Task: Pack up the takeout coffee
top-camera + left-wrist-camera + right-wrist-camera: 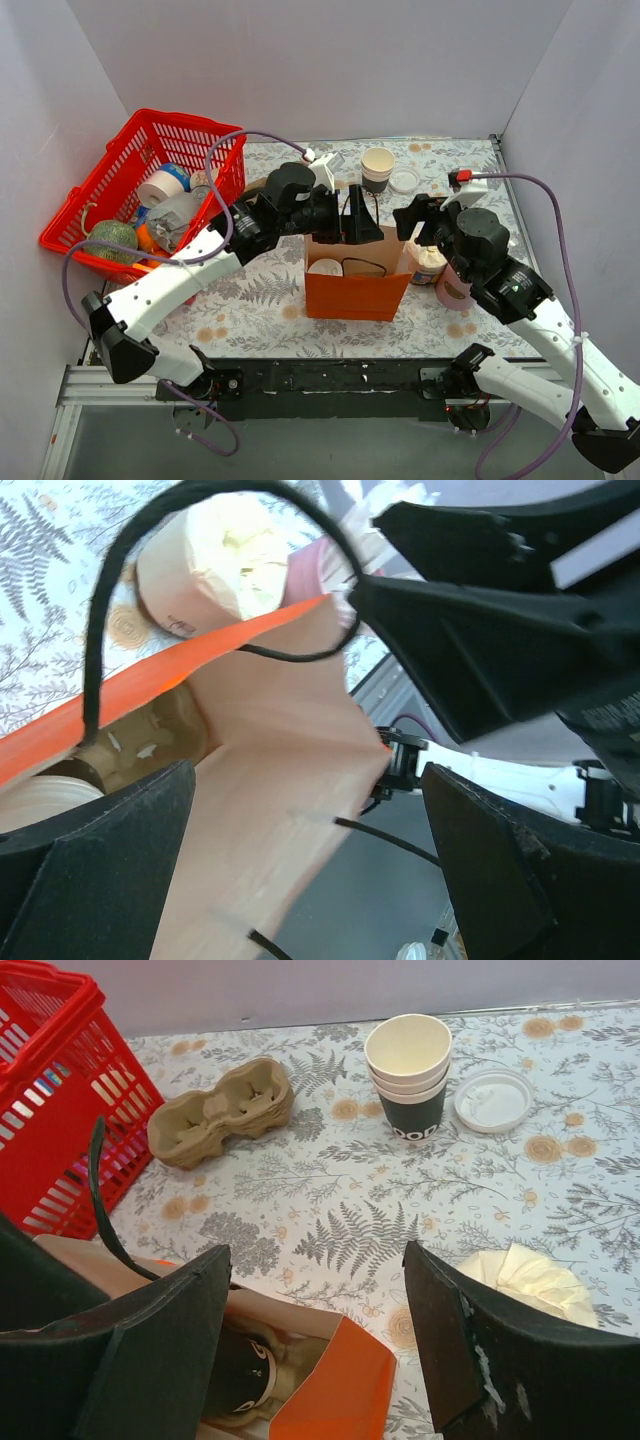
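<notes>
The takeout coffee (325,267) stands inside the orange paper bag (355,290), its white lid showing from above. In the right wrist view its dark body (235,1380) shows through the bag's open mouth (340,1390). In the left wrist view its lid edge (40,795) shows low in the bag. My left gripper (358,215) is open over the bag's rear rim, and the bag's inner wall (280,810) rises between its fingers (310,865). My right gripper (415,218) is open and empty above the bag's right rear corner (320,1330).
A lidless cup stack (378,168) and a loose flat lid (405,180) sit at the back. A cardboard cup carrier (220,1110) lies behind the bag. A red basket (150,190) of goods stands at the left. A cream-topped jar (428,262) and a pink pot (455,285) stand right of the bag.
</notes>
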{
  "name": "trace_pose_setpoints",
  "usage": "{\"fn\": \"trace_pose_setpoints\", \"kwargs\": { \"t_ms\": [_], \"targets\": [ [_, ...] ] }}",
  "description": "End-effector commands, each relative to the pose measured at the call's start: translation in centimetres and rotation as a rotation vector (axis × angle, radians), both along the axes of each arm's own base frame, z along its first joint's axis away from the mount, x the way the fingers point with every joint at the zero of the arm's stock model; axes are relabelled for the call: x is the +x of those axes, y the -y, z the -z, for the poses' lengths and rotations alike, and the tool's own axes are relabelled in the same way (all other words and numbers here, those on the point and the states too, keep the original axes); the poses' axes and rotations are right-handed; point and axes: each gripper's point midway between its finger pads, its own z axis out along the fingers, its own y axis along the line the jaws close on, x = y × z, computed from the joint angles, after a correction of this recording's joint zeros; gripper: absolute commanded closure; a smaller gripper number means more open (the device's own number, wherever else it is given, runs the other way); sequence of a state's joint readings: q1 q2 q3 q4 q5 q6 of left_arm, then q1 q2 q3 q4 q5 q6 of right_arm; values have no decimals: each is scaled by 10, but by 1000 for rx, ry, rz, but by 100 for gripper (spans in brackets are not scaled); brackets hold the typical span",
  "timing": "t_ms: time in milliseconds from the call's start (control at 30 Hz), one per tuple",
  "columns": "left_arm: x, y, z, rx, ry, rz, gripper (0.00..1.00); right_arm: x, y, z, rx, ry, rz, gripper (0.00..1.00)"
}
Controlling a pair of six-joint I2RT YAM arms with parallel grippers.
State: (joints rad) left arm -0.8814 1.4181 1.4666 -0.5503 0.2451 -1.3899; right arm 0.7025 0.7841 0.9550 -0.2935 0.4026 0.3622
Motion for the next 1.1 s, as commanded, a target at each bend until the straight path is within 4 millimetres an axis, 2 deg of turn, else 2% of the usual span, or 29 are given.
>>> {"fn": "trace_pose_setpoints", "kwargs": {
  "t_ms": [0, 67, 133, 167, 200, 233, 333, 367, 467, 533, 600, 667, 700, 733, 900, 1067],
  "targets": [
    [-18, -10, -62, -123, 123, 62, 2, 2, 15, -9, -68, -56, 81, 22],
    [-19, -12, -69, -131, 141, 60, 2, 4, 22, -3, -111, -103, 120, 22],
    [-17, -15, -75, -131, 163, 45, 2, 1, 38, 9, -189, -201, 195, 24],
    [-16, -18, -78, -126, 169, 30, 2, 4, 59, 11, -241, -218, 304, 24],
    [-13, -21, -80, -120, 179, 8, 2, 7, 71, 11, -273, -254, 377, 24],
    [-5, -26, -89, -118, 210, -42, 2, 2, 85, 21, -344, -305, 421, 23],
    [13, -46, -96, -62, 249, -179, 2, 8, 99, 32, -396, -376, 443, 23],
    [13, -51, -106, -62, 269, -194, 2, 10, 96, 35, -389, -387, 422, 23],
    [21, -66, -123, -51, 316, -271, 2, 13, 109, 36, -385, -402, 451, 24],
    [24, -75, -126, -36, 335, -308, 2, 16, 124, 37, -390, -408, 487, 26],
    [31, -91, -124, 0, 352, -386, 2, 22, 129, 38, -399, -404, 462, 28],
    [38, -108, -120, 37, 360, -473, 2, 25, 123, 44, -403, -408, 406, 31],
    [40, -112, -108, 65, 345, -496, 2, 30, 119, 43, -435, -394, 362, 32],
    [39, -121, -108, 67, 347, -527, 2, 31, 117, 45, -441, -400, 346, 33],
    [42, -156, -82, 164, 299, -681, 2, 48, 121, 50, -526, -426, 358, 33],
    [39, -168, -65, 191, 270, -720, 2, 61, 128, 59, -522, -484, 394, 34]
  ]
}}
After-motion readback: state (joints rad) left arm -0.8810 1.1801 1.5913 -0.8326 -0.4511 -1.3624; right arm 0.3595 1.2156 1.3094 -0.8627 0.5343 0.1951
